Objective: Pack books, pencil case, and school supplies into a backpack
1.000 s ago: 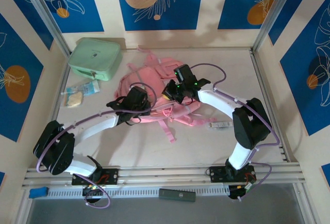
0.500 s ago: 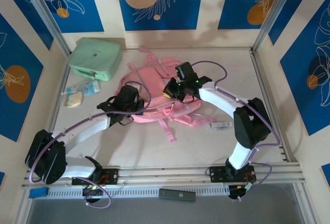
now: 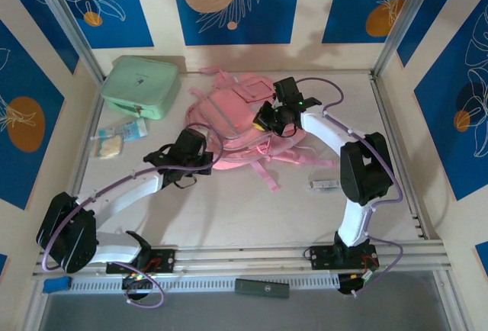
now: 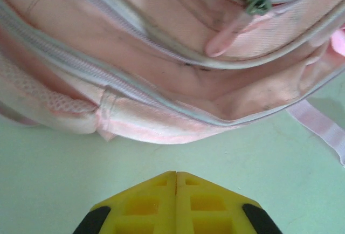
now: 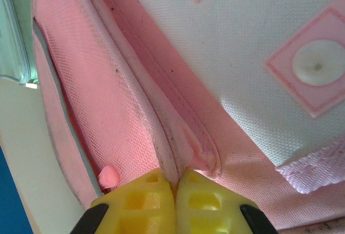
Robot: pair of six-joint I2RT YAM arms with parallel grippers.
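Right gripper (image 5: 176,179): clenched on pink seam fold (image 5: 141,107) of backpack (image 3: 229,114), at its far-right part. Left gripper (image 4: 176,179): fingers pressed together, nothing between, over bare table (image 3: 229,209) just near of backpack's near-left edge. Backpack lies mid-table, straps (image 3: 267,176) trailing near-right. Whitish-grey bar (image 3: 326,184) right of straps, apart. Mint-green case (image 3: 141,85) far left.

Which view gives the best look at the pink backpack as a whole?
Top external: the whole backpack lies in frame, straps included. Left wrist gives a close-up of its zipped edge; right wrist, its mesh and a seam pinched by the right gripper.
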